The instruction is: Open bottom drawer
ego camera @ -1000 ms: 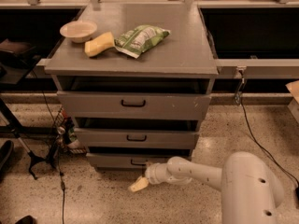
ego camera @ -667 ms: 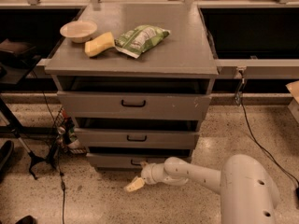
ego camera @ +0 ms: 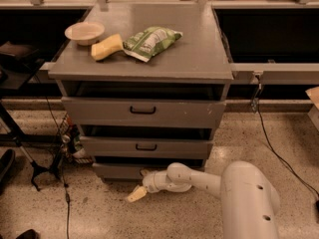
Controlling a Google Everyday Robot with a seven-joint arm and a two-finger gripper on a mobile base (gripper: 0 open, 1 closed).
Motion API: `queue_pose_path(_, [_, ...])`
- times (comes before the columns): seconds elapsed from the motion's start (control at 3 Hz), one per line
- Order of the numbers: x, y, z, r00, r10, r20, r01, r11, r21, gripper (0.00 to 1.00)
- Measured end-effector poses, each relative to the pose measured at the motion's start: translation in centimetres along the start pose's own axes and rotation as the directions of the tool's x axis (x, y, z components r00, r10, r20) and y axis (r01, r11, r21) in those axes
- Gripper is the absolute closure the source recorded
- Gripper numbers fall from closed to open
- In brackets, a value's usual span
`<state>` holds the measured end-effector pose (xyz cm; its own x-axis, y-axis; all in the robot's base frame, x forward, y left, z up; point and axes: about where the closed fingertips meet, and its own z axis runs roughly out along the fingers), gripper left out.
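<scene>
The bottom drawer point(ego camera: 117, 171) is the lowest grey panel of the cabinet, low near the floor, pulled out slightly. Its handle is hidden behind my arm. My gripper point(ego camera: 136, 194) hangs just below and in front of the drawer's front, close to the floor, its pale fingers pointing down-left. My white arm point(ego camera: 199, 179) reaches in from the lower right. The middle drawer point(ego camera: 146, 147) and the top drawer point(ego camera: 143, 110) sit above, each with a black bar handle.
On the cabinet top point(ego camera: 199, 49) lie a pale bowl point(ego camera: 84, 32), a yellow sponge-like block point(ego camera: 106, 47) and a green snack bag point(ego camera: 151, 42). Black stand legs and cables point(ego camera: 35, 171) are on the floor at left. A cable point(ego camera: 271, 143) trails at right.
My gripper has moved a little left along the bottom drawer's front. The drawer front stands about as before.
</scene>
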<state>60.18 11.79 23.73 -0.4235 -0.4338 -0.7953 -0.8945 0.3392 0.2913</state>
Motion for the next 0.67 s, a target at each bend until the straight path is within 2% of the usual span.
queue_pose_path(0.33, [-0.49, -0.85, 0.78, 1.000, -0.007, -0.023, 0.007, 1.0000, -0.001, 0.00])
queue_pose_path(0.67, [-0.93, -1.68, 0.27, 1.000, -0.008, -0.025, 0.009, 0.9994, 0.033, 0.00])
